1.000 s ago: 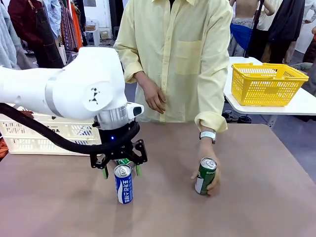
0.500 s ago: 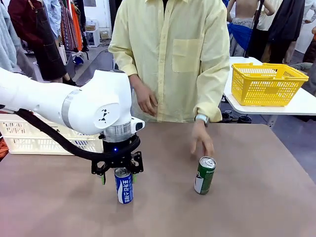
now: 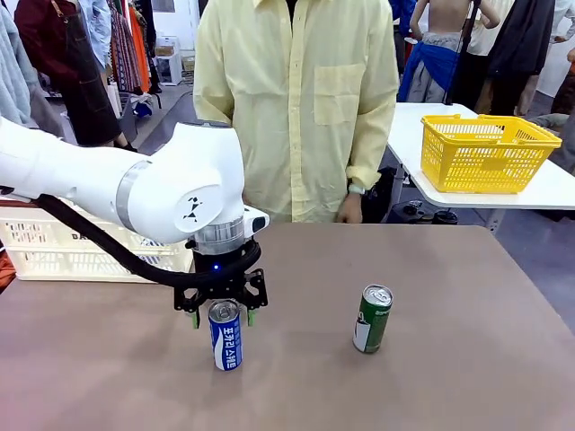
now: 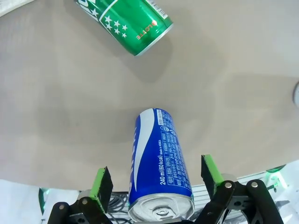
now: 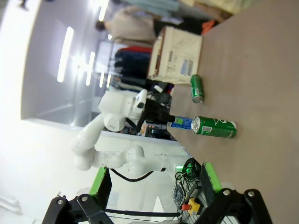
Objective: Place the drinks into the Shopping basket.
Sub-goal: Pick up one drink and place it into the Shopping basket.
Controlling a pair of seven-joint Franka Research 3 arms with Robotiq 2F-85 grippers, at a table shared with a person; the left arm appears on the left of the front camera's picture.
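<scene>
A blue drink can (image 3: pixel 225 336) stands upright on the brown table. My left gripper (image 3: pixel 222 316) hangs open right over its top. In the left wrist view the blue can (image 4: pixel 159 158) sits between the green pads (image 4: pixel 102 183), with a gap on each side. A green can (image 4: pixel 127 22) lies on its side just beyond it. Another green can (image 3: pixel 372 319) stands upright to the right. The Shopping basket (image 3: pixel 54 244), a cream slotted crate, rests at the table's left edge behind the arm. My right gripper (image 5: pixel 154 179) is open and holds nothing, well back from the table.
A person in a pale yellow shirt stands at the far edge, one hand (image 3: pixel 349 212) hanging at the table's rim. A yellow mesh basket (image 3: pixel 486 153) sits on a separate white table at the back right. Bare tabletop lies between and in front of the cans.
The person let go of the upright green can and drew the hand back to the table's far edge. My left gripper moved slightly right and down over the blue can.
</scene>
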